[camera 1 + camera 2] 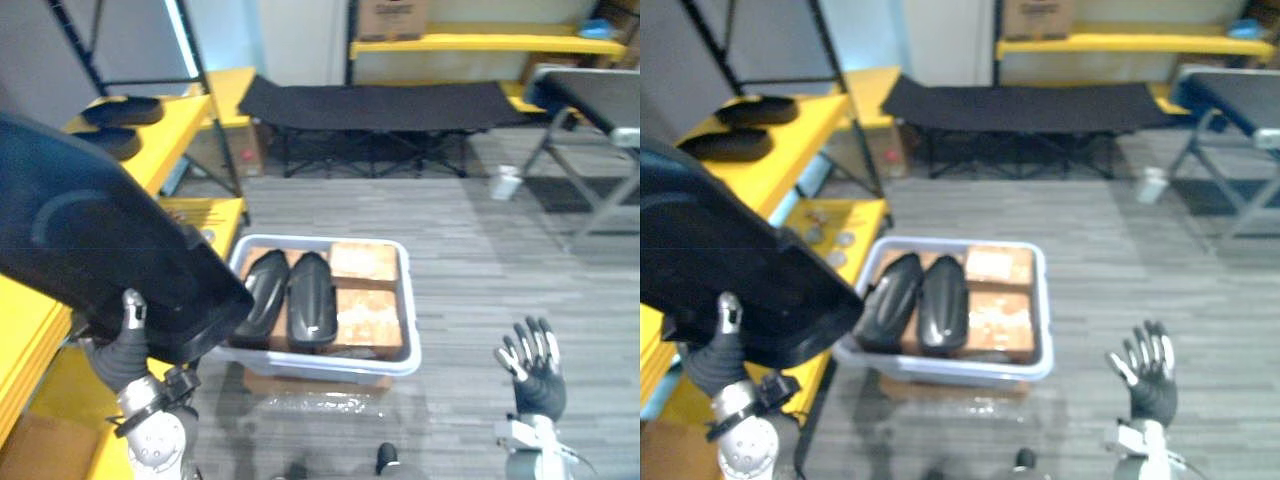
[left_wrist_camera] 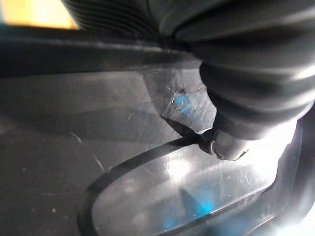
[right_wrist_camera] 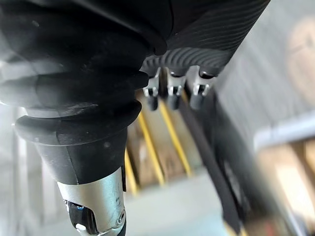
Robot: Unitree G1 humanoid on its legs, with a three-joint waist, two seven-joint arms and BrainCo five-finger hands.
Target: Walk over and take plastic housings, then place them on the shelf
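my left hand [image 1: 125, 345] has the big black housing [image 1: 90, 240] raised close to the head camera, at the left by the yellow shelf [image 1: 178, 138]. the thumb is clamped on its lower edge and the fingers are tucked behind it, so it is a pinch near one corner of a wide, smooth shell. my worry is that it pivots or slips out of that edge grip as i swing it over. it also blocks much of my view there, so i could clip the shelf frame or knock the two placed housings [image 1: 120, 112] further along. two spare housings [image 1: 290, 295] wait in the grey bin [image 1: 412, 330]. my right hand [image 1: 535, 365] is empty, fingers spread, low and well apart, no help steadying.
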